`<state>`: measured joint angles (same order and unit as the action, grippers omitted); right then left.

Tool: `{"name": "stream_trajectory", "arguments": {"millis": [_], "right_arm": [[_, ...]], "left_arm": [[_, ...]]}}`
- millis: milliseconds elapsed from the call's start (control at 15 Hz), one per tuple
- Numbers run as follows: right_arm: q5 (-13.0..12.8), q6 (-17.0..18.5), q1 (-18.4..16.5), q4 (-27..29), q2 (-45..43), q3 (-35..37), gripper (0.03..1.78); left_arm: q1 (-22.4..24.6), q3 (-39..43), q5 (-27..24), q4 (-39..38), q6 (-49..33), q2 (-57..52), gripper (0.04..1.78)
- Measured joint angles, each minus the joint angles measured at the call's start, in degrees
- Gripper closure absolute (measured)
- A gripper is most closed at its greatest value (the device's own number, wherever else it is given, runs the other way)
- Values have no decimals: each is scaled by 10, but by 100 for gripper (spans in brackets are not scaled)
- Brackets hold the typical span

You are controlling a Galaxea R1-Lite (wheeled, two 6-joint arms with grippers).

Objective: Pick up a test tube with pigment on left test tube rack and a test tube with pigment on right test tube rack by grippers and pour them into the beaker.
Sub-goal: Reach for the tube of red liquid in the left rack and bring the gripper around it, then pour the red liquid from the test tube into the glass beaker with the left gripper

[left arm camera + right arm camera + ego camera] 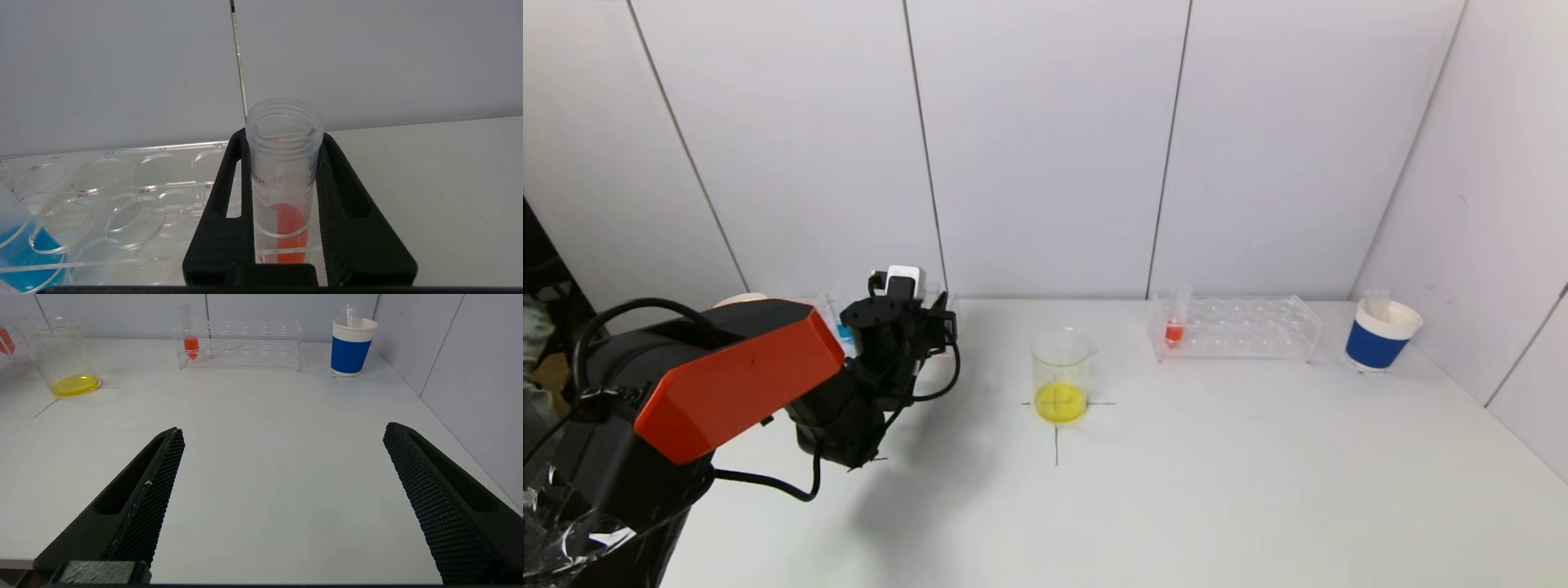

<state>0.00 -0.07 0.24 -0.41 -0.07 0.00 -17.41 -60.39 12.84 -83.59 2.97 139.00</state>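
Note:
My left gripper [929,317] [283,136] is at the far-left clear rack [122,179]. It is shut on a clear test tube with orange-red pigment [286,220], which stands upright in a rack hole at the rack's end. A tube with blue pigment [20,253] [845,333] stands in the same rack. The right clear rack [1241,327] [253,343] holds a tube with red pigment [1174,327] [191,343] at its left end. The glass beaker [1060,376] [61,355] with yellow liquid stands between the racks. My right gripper [284,428] is open and empty over the near right table, outside the head view.
A blue and white paper cup [1380,335] [350,347] stands right of the right rack, near the side wall. The back wall runs just behind both racks. A black cross is marked on the table under the beaker.

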Motion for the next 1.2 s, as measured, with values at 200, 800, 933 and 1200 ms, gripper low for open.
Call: {"name": "stream_trajectory", "arguments": {"millis": [200,800,933,1200], "right_arm": [[0,0,0,0,0,0,4],[0,0,0,0,0,0,4],[0,0,0,0,0,0,4],[0,0,0,0,0,0,4]], "left_arm": [[0,0,0,0,0,0,138],[1,0,-1,0,0,-1,138],[1,0,-1,1,0,-3,138],[0,-1,-2,23,0,-18,138]]}}
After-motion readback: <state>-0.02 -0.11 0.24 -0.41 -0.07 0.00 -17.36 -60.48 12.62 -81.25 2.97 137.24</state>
